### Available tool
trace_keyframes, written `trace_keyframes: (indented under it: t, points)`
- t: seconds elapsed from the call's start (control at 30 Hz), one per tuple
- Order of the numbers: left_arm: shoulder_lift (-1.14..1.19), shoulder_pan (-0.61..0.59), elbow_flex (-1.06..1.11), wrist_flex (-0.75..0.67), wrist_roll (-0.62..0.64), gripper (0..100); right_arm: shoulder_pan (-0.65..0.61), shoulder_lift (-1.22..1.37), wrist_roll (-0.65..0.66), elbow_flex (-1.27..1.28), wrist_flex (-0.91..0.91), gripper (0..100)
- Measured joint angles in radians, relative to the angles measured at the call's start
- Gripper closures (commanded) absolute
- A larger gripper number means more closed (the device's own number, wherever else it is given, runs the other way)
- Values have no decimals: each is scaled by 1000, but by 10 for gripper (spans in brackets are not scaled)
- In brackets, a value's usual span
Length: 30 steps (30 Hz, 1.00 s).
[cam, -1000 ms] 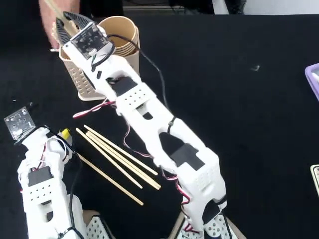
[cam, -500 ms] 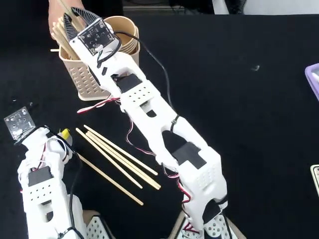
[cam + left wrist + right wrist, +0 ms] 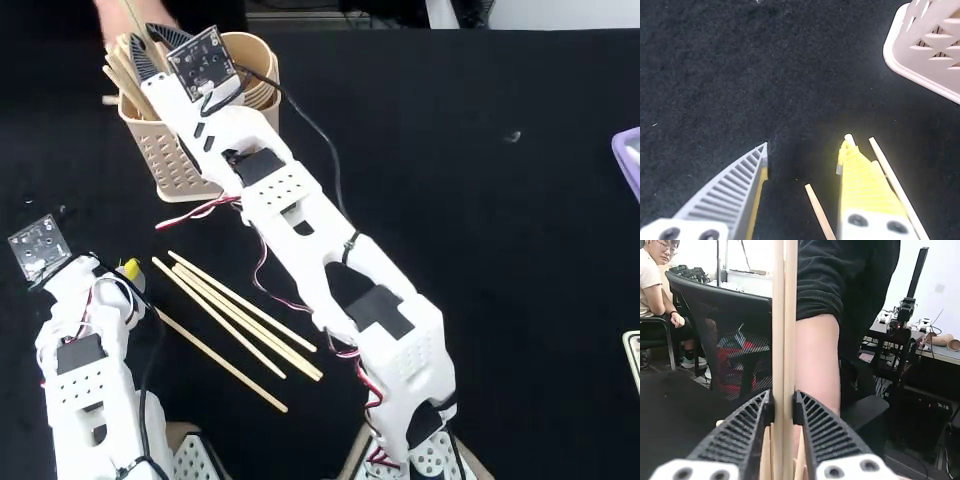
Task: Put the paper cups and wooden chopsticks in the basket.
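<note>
chopsticks held over basket

the right pincer [image 3: 783, 399] is clamped on a pair of wooden chopsticks [image 3: 784, 315], held upright over the basket [image 3: 172, 165] near the worktop's [image 3: 480, 250] far left corner, with stacked paper cups [image 3: 250, 70] close against it. the left pincer [image 3: 805, 150] is about half open, empty, beside loose chopsticks [image 3: 240, 322] lying toward the near edge.
</note>
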Motion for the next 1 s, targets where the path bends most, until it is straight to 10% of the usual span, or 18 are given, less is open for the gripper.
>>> trace_keyframes:
  t: [0.4, 1.0]
  points:
    - [0, 0, 0, 0, 0, 777, 0, -18, 0, -2, 175, 811]
    - [0, 0, 0, 0, 0, 777, -17, -499, -2, 91, 634, 808]
